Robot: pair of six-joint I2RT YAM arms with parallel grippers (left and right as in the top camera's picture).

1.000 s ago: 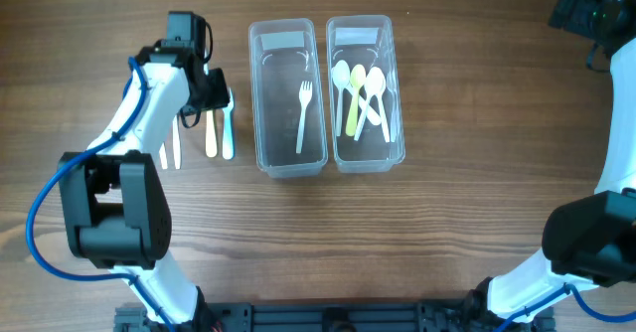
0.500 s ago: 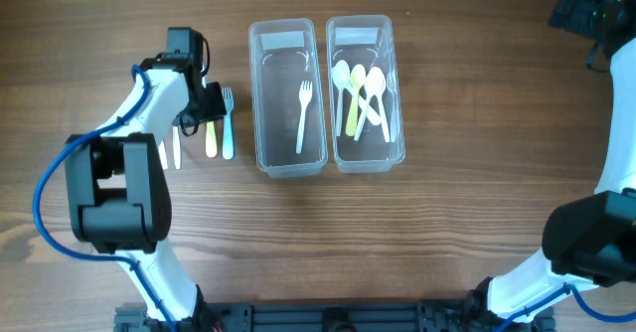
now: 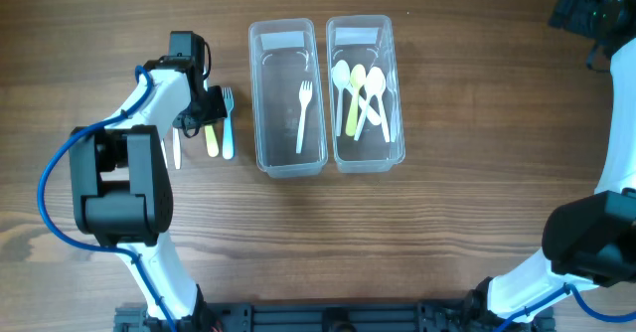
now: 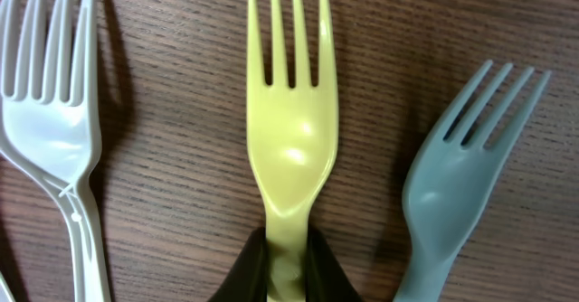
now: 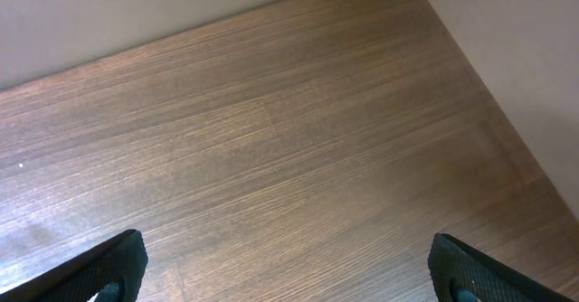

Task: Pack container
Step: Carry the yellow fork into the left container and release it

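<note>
Two clear containers stand side by side on the wooden table. The left container [image 3: 288, 151] holds one white fork [image 3: 303, 115]. The right container [image 3: 368, 155] holds several spoons [image 3: 360, 98]. Left of them lie a yellow fork [image 3: 211, 138], a grey-blue fork [image 3: 228, 128] and a white fork [image 3: 177, 150]. My left gripper [image 3: 207, 113] is shut on the yellow fork's [image 4: 291, 148] handle, with the grey-blue fork [image 4: 457, 202] and white fork [image 4: 54, 130] on either side. My right gripper [image 5: 285, 270] is open over bare table at the far right corner.
The right arm [image 3: 596, 14] sits at the table's far right edge, away from the containers. A pale wall borders the table in the right wrist view.
My left gripper has closed on the yellow fork's handle, having shifted slightly toward the forks. The right arm has not moved.
</note>
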